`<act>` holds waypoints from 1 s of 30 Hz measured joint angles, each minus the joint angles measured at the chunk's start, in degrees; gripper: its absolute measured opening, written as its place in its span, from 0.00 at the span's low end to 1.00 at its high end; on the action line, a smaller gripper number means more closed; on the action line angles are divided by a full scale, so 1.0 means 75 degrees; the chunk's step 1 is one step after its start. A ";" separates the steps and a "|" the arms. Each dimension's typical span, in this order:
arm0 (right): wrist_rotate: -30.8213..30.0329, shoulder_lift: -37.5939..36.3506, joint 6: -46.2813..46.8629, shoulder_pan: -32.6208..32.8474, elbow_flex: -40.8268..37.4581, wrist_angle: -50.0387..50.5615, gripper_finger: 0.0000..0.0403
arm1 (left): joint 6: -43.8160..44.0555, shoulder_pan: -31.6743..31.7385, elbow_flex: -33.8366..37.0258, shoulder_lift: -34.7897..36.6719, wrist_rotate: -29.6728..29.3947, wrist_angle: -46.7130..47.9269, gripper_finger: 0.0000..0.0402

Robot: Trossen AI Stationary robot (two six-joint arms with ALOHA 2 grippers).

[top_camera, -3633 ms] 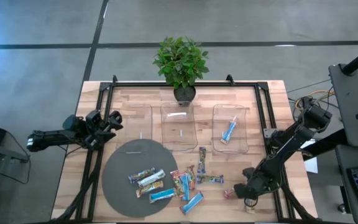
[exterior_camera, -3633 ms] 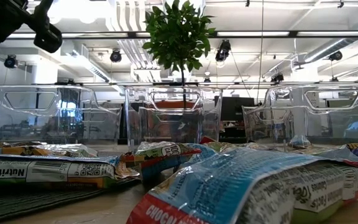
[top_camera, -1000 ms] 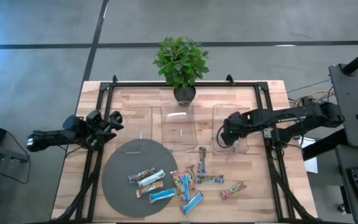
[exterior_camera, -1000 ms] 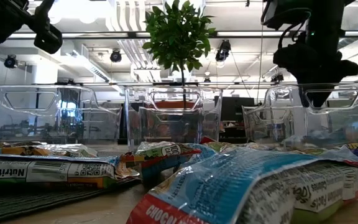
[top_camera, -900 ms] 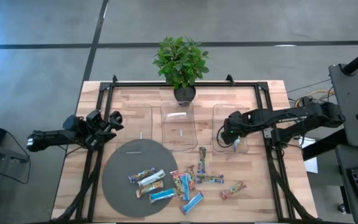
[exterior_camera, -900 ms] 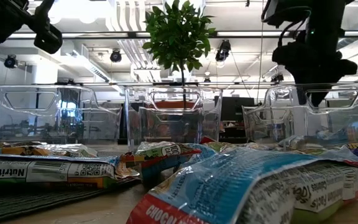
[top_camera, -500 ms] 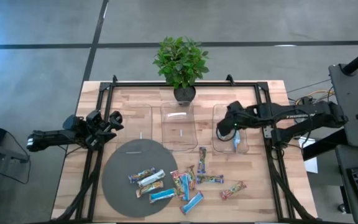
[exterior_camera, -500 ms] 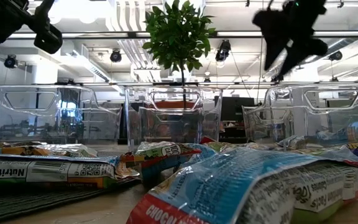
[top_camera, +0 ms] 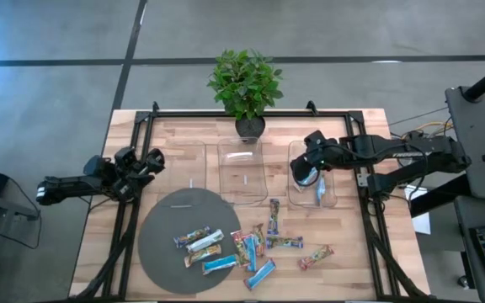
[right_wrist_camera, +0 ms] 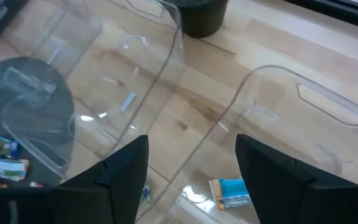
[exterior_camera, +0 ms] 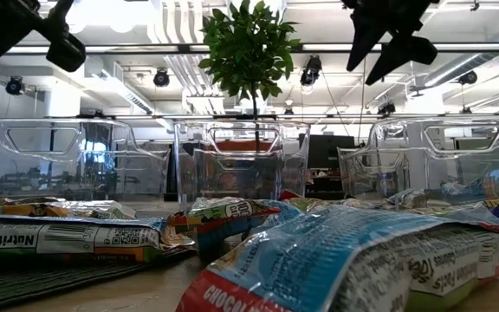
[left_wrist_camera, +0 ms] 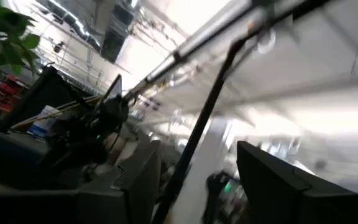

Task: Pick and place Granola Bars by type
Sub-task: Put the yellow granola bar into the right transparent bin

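Right gripper (top_camera: 304, 171) hovers over the right clear tray (top_camera: 331, 152), fingers spread wide, holding nothing. Two blue bars lie in that tray. Remaining granola bars (top_camera: 244, 247) are scattered by the round grey mat (top_camera: 162, 220). Left gripper (top_camera: 148, 162) parked at the table's left edge, finger state unclear

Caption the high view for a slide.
Right gripper open above the right tray holding blue bars; remaining granola bars lie unsorted, left gripper parked at table edge.
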State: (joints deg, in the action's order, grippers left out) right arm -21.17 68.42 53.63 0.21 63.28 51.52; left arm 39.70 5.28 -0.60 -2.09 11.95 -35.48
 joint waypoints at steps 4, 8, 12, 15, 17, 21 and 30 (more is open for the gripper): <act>0.0019 0.0009 0.0025 0.0000 -0.0170 0.0007 0.58 | 0.0799 -0.0001 -0.0003 0.0000 -0.0974 -0.0999 0.48; 0.0020 0.0006 0.0021 0.0000 -0.0215 0.0007 0.58 | 0.0494 0.0000 -0.0003 0.0000 -0.2106 -0.1686 0.48; 0.0020 0.0006 0.0000 -0.0003 -0.0216 0.0005 0.58 | -0.0615 0.0001 -0.0003 0.0000 -0.2748 -0.1812 0.48; 0.0018 0.0006 0.0000 -0.0003 -0.0218 0.0005 0.58 | -0.0842 -0.0001 -0.0003 0.0000 -0.2752 -0.1710 0.48; 0.0020 0.0006 0.0000 -0.0001 -0.0218 0.0005 0.58 | -0.0874 -0.0001 -0.0003 0.0000 -0.2757 -0.1661 0.48; 0.0019 0.0006 -0.0006 0.0000 -0.0218 0.0005 0.58 | -0.1305 0.0002 -0.0003 0.0000 -0.2929 -0.1667 0.48; 0.0020 0.0006 -0.0041 0.0000 -0.0221 0.0010 0.57 | -0.0685 -0.0001 -0.0003 0.0000 -0.2927 -0.1667 0.48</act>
State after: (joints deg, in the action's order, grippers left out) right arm -21.02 68.47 53.32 0.21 61.63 51.59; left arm 34.56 5.28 -0.62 -2.09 -10.00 -47.99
